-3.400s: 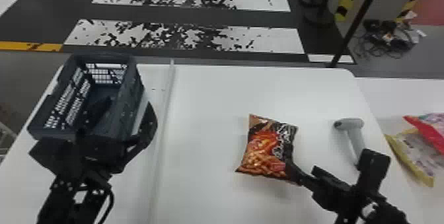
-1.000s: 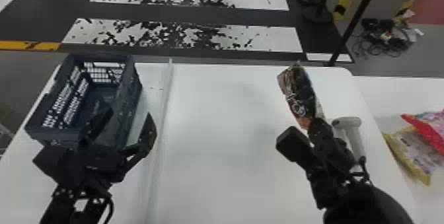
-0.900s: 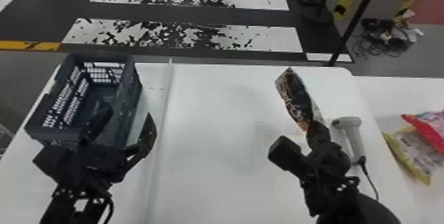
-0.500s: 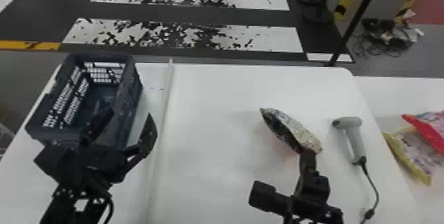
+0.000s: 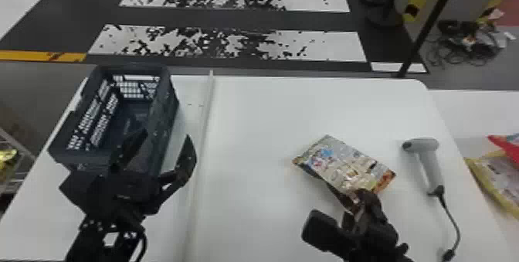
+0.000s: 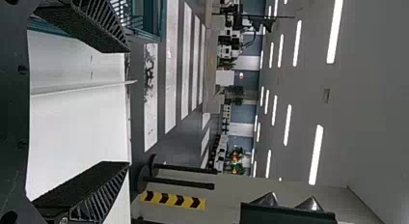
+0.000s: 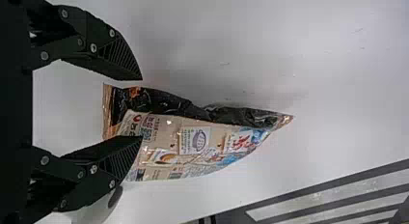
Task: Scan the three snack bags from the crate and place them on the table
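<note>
While the right hand [image 7: 141,108] is standing open around the near end of the snack bag [image 5: 343,164], its fingers well parted, I am judging a bad regrip to be the main risk. The bag is lying aslant on the right half of the bench [image 5: 262,126], patterned pale face up, and one finger is overlapping its edge. If I am closing on that loose edge alone, the slick film could be slipping or folding, hiding the code from the scanner [image 5: 430,164]. That scanner is lying just right of the bag, so a wide swing could be knocking it, or snagging its cord [image 5: 455,218] (cords are always waiting for me). On the left, my other hand, the left hand [image 5: 167,135], is hanging open by the crate [image 5: 166,126]; a careless move could be bumping the wall. Farther right, a red bag [image 5: 506,145] and a yellow bag [image 5: 498,180] are overlapping, which could be muddling the count.

As for labels, the pale face is carrying small panels of print, a bowl picture [image 7: 195,140] and a blue-and-red patch [image 7: 243,138]. I am leaving the wording and brand unread.
</note>
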You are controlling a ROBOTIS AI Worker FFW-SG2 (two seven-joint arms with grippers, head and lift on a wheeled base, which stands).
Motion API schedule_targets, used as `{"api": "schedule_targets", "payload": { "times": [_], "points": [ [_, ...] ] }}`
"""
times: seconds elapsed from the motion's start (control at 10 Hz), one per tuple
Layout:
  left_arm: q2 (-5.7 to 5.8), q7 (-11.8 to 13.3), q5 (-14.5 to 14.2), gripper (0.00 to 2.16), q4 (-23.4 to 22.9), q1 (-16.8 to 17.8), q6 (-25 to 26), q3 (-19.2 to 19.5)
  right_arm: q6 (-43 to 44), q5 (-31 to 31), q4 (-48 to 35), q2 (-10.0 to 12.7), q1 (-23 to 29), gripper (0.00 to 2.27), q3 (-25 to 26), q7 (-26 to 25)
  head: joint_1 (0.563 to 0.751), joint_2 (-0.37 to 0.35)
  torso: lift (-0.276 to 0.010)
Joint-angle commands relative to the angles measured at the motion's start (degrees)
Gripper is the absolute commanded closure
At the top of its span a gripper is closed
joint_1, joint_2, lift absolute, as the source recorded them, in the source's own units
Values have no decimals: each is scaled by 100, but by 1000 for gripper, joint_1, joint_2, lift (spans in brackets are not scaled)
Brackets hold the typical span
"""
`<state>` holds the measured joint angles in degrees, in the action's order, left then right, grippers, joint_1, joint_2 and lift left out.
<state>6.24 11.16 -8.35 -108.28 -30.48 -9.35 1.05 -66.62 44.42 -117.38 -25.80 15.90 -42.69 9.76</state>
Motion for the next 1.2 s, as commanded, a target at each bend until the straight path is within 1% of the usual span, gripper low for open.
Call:
{"api": "schedule_targets", "payload": {
  "times": [0.0, 0.2, 0.3, 0.4, 0.5, 0.6, 0.7, 0.8, 0.9, 1.1],
  "points": [
    [0, 0, 0, 39, 0, -2, 0, 0, 233, -1059, -567, -4, 168, 63, 648, 193, 695, 30, -62],
    [0, 0, 0, 39, 26, -2, 0, 0, 567, -2228, -989, 57, 326, 73, 1483, 483, 695, 56, -62],
    [0, 9, -9, 39, 53, -2, -18, 0, 813, -2755, -1076, 172, 379, 76, 1896, 615, 695, 71, -62],
    [0, 9, -18, 39, 70, -2, -18, 0, 936, -3238, -1103, 312, 396, 100, 2300, 642, 695, 77, -62],
    [0, 9, -26, 39, 70, -11, -35, 0, 1076, -3669, -1103, 418, 396, 319, 2678, 686, 695, 87, -62],
    [0, 9, -26, 39, 70, -11, -35, 9, 1235, -3898, -1094, 541, 379, 836, 3003, 791, 695, 86, -62],
    [0, 9, -26, 39, 70, -11, -35, 9, 1305, -4047, -1041, 638, 352, 1811, 3223, 782, 695, 81, -62],
    [0, 9, -26, 39, 79, -11, -35, 9, 1305, -4056, -918, 787, 335, 2260, 3443, 729, 695, 70, -62],
    [0, 9, -26, 39, 88, -11, -35, 9, 1481, -4056, -769, 787, 335, 2263, 3566, 721, 695, 53, -62],
    [-9, 9, -26, 39, 105, -11, -35, 9, 1709, -4056, -294, 831, 229, 2260, 3636, 747, 695, 23, -62]
  ]
}}
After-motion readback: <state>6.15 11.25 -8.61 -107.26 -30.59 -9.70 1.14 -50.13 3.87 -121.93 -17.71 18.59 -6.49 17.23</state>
